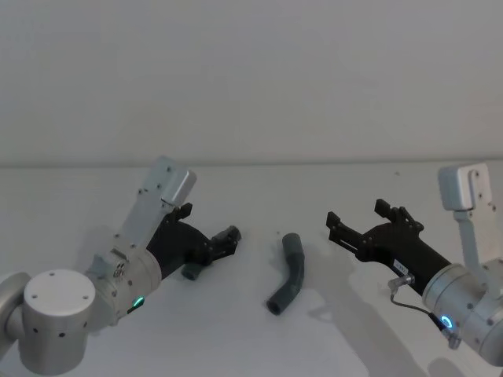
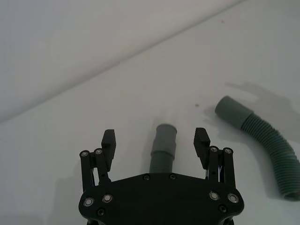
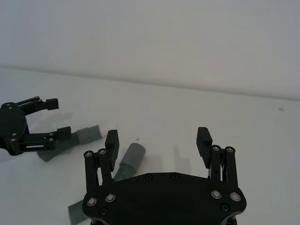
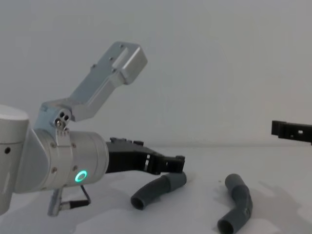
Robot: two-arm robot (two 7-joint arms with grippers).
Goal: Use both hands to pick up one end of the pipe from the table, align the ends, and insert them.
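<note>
Left gripper point(image 2: 155, 139) is sitting low over the table point(image 1: 236, 330) on the left, fingers point(image 2: 108, 140) spread and released, straddling the elbow piece point(image 4: 158, 189) of the pipe with a gap showing on each side, not pinching it. Elbow piece is lying flat on the table, its round mouth point(image 2: 165, 129) poking out past the fingertips, its other end sticking out under the gripper toward the robot. Ribbed piece point(image 1: 289, 275) is lying on the table near the middle, between the two grippers and apart from the elbow piece, with its smooth collar end point(image 2: 229, 108) pointing away from the robot. Right gripper point(image 3: 158, 140) is hovering to the right of the ribbed piece, raised off the table, fingers wide apart and gripping nothing. Green ring light point(image 4: 80, 176) is glowing on the left arm.
</note>
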